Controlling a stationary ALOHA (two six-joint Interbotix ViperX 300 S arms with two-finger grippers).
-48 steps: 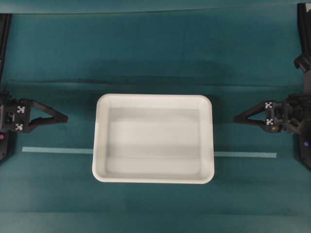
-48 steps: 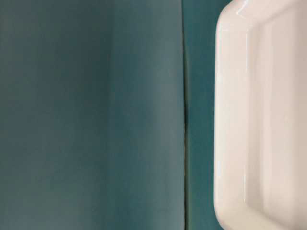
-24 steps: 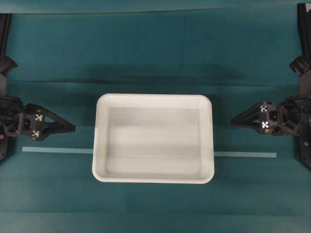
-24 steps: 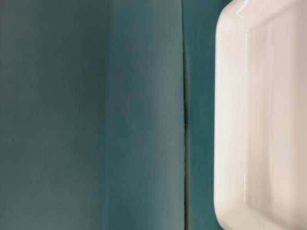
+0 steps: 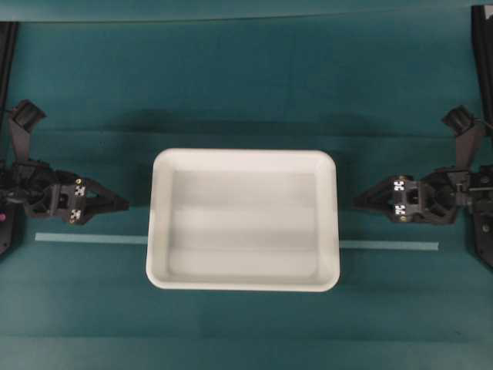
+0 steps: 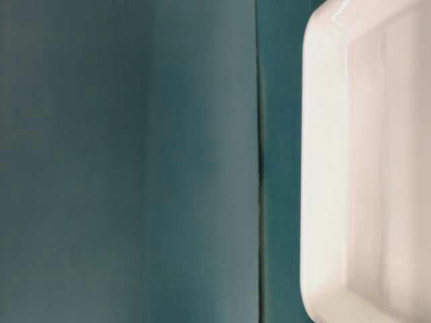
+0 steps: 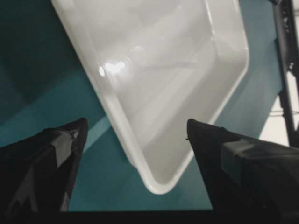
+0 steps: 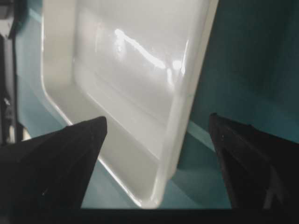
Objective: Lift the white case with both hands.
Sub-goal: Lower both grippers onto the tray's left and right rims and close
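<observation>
On teal cloth: white case unlabelled | left gripper agape, empty | right gripper agape, empty

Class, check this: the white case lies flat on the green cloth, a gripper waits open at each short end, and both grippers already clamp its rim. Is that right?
Not quite. The white case does lie flat with the left gripper and right gripper open at its short ends, but neither clamps the rim. The overhead view shows green cloth between each gripper and the case.
</observation>
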